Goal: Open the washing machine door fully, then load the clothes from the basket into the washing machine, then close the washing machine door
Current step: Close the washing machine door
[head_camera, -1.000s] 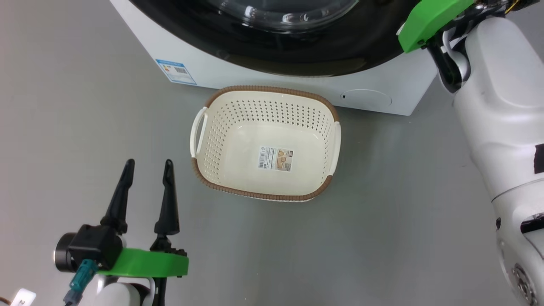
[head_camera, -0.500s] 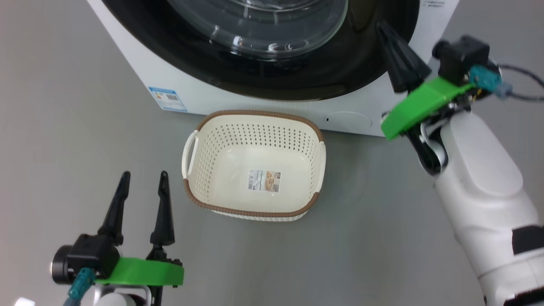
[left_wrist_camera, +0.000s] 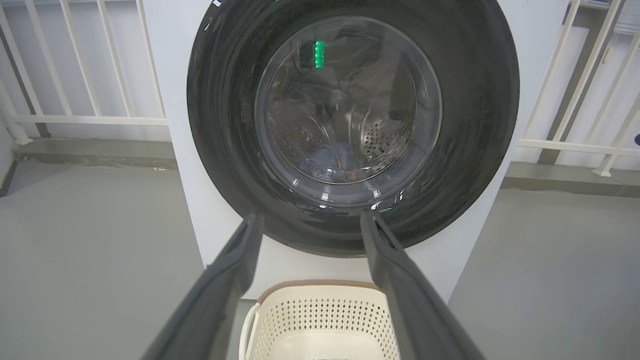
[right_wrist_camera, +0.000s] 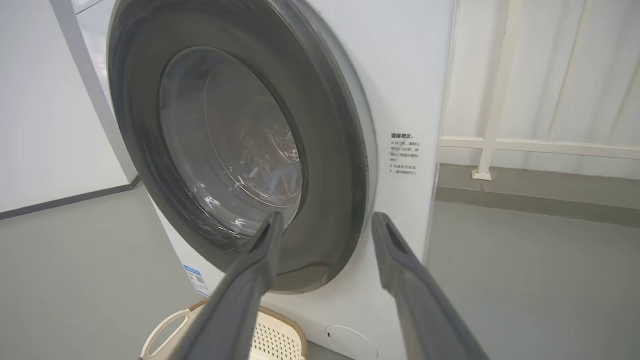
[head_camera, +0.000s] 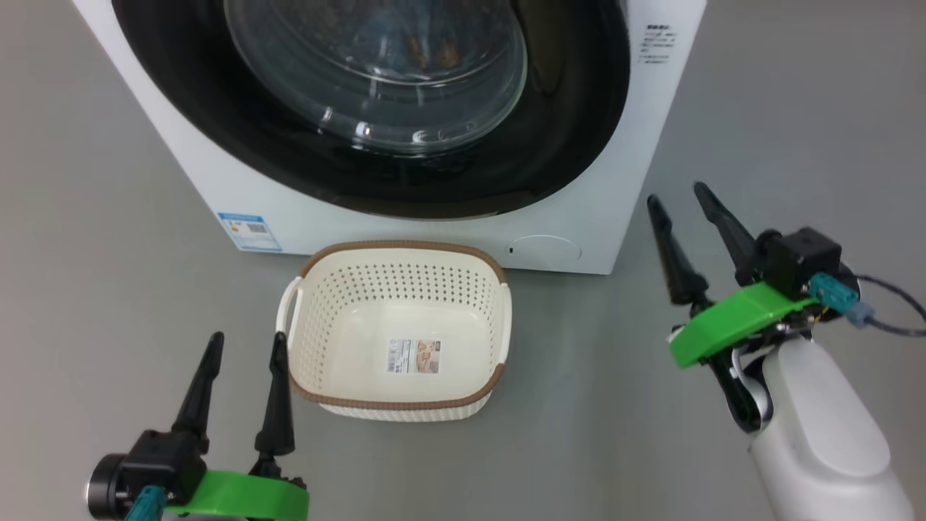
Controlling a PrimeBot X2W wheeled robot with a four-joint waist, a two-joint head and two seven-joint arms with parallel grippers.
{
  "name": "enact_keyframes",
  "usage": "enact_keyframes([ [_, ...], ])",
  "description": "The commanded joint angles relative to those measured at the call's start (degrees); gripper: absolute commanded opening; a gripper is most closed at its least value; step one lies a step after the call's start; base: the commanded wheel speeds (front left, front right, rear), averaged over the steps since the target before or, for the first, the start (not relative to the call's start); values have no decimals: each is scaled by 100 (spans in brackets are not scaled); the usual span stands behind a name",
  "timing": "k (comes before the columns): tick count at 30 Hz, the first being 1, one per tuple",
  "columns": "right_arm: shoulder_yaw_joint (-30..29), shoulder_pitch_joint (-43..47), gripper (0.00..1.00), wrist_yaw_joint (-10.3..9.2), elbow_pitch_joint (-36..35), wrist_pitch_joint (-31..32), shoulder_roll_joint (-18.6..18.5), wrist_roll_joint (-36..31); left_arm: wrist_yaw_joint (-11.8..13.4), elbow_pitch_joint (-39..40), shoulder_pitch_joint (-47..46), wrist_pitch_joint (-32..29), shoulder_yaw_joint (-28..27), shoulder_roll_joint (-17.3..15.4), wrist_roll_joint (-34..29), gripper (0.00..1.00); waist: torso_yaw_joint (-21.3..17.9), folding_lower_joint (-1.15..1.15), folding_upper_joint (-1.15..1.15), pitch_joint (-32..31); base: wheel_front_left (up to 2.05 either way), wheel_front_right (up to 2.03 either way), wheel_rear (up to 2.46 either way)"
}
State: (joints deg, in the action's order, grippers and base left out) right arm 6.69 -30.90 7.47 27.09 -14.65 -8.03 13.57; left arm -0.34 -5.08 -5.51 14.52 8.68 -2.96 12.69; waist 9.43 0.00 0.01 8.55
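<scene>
**Right arm backs off a shut door; basket empty**

The washing machine door [head_camera: 376, 79] sits flush against the front of the washing machine [head_camera: 615, 181], and both wrist views show no gap along its black rim. Through the glass, the clothes [left_wrist_camera: 340, 165] lie low in the drum as a blue heap with orange-brown flecks. The basket [head_camera: 398, 297] stands on the grey floor [head_camera: 108, 289] just in front of the machine, at lower centre of the head view. It holds nothing but a label sticker [head_camera: 414, 357] on its bottom.

Half a second ago the right end effector [head_camera: 676, 194] lay over the right edge of the door rim. It now hangs at mid right of the head view, off the machine's corner and touching nothing, with its 2 fingers spread and empty. The head camera has also swung, so the basket's slide down the frame is not a move of the basket. The left end effector [head_camera: 247, 340] holds its place at lower left beside the basket's left handle, also spread and empty.

This reads as a retreat after closing the door, with all 3 steps apparently done. Whether the latch caught cannot be told from these views.
</scene>
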Motion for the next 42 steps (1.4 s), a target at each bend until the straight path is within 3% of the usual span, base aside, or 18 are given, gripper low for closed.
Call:
enact_keyframes([
  [1, 42, 131, 100, 2, -216, 11, 108, -101, -53, 121, -15, 7, -179, -114, -3, 100, -153, 0, -1, -155, 0, 0, 0],
  [14, -542, 1483, 100, 2, -1049, 220, 370, -337, -40, 163, 216, -175, -61, -208, 3, 100, -408, 0, -1, -501, 0, 0, 0],
  [26, -1038, 2947, 100, 2, -2341, 737, 506, -475, 15, 115, 543, -259, 37, -223, 79, 100, -531, 0, -1, -876, 0, 0, 0],
  [42, -1096, 3483, 100, 2, -3008, 1058, 514, -307, 120, 184, 745, -310, 78, -260, 150, 100, -508, 0, -1, -967, 0, 0, 0],
])
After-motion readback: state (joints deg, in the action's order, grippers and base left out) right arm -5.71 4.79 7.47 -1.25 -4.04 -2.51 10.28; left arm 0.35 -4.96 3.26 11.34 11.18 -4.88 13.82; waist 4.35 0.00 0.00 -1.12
